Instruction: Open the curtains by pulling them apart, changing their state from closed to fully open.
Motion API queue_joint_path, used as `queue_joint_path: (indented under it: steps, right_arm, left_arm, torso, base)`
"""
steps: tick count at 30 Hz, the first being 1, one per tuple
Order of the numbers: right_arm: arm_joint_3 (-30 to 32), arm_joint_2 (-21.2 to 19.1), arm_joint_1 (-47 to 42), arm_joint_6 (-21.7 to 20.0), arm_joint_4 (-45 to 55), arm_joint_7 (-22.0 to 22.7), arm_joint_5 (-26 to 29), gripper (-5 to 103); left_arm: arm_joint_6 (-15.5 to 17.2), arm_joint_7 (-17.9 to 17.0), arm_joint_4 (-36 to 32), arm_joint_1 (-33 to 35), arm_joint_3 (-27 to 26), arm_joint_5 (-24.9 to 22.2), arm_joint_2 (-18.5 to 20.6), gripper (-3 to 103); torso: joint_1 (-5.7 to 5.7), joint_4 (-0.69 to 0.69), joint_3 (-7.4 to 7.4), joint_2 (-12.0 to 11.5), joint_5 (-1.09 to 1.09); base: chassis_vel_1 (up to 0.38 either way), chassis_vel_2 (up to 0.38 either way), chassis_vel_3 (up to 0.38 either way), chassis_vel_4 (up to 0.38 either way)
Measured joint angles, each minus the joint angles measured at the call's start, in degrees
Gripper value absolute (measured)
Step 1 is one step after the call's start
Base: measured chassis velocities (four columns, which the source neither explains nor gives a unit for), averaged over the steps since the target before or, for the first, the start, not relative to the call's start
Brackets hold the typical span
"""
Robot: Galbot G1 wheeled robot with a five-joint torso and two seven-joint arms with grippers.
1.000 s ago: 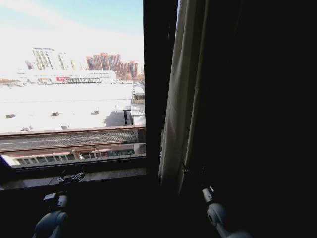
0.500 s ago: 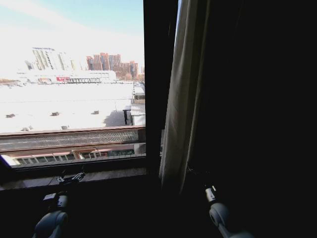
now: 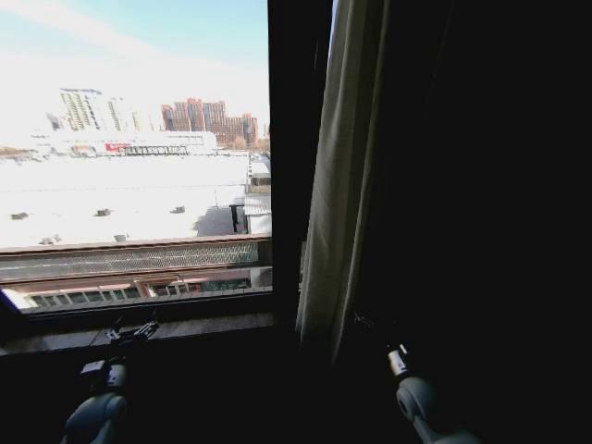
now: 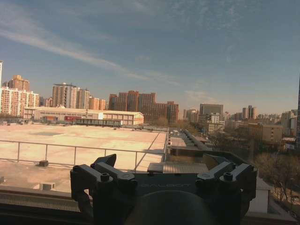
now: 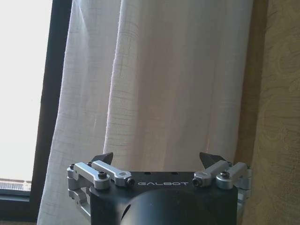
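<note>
We see the curtains [image 3: 340,166] bunched into one pleated sheer white column just right of the dark window frame [image 3: 287,157], w/ a dark wall [image 3: 481,203] filling the area to its right. The glass to the left of the frame is uncovered: roofs, a railing and tall buildings [image 3: 208,120] under bright sky. We can't make out a second sheer panel on the left side from the head view.

Our right gripper [image 5: 157,159] sits low, facing the gathered fabric [image 5: 159,84]. In the right wrist view its two fingertips [image 5: 104,157] are spread wide, w/ the cloth hanging behind them and nothing pinched between them. The fabric looks close behind the tips, but we can't tell if it touches them. A yellowish patterned wall [image 5: 281,108] lies beside the sheer panel in that view, and the dark frame [image 5: 49,103] on its other side. In the head view the right arm [image 3: 412,393] is low in shadow, near the bottom of the curtain.

Our left gripper [image 4: 161,164] is held low by the sill [image 3: 139,331], pointing out the window; its fingers [image 4: 105,161] are spread apart, gripping nothing.
</note>
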Motion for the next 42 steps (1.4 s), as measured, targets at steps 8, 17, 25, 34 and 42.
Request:
queue_joint_path:
  steps: [8,17,25,34,42]
  right_arm:
    - [-0.03,0.01,0.0,0.09,0.0,0.02,-0.03,100]
    - [-0.07,0.02,0.03,0.16,-0.01,0.04,-0.05,100]
    - [-0.08,0.02,0.05,0.19,-0.03,0.05,-0.05,100]
    - [-0.08,0.01,0.05,0.23,-0.05,0.05,-0.05,100]
    - [-0.09,0.01,0.05,0.26,-0.05,0.05,-0.05,100]
  left_arm:
    - [0.0,0.0,0.0,0.0,0.0,0.0,0.0,100]
    - [0.0,0.0,0.0,0.0,0.0,0.0,0.0,100]
    - [0.0,0.0,0.0,0.0,0.0,0.0,0.0,100]
    - [0.0,0.0,0.0,0.0,0.0,0.0,0.0,100]
    - [0.0,0.0,0.0,0.0,0.0,0.0,0.0,100]
  torso:
    - [0.0,0.0,0.0,0.0,0.0]
    - [0.0,0.0,0.0,0.0,0.0]
    - [0.0,0.0,0.0,0.0,0.0]
    - [0.0,0.0,0.0,0.0,0.0]
    - [-0.02,0.01,0.0,0.0,-0.03]
  base:
    - [0.0,0.0,0.0,0.0]
    - [0.0,0.0,0.0,0.0]
    - [0.0,0.0,0.0,0.0]
    - [0.065,0.044,-0.069,-0.044]
    - [0.208,0.188,-0.206,-0.179]
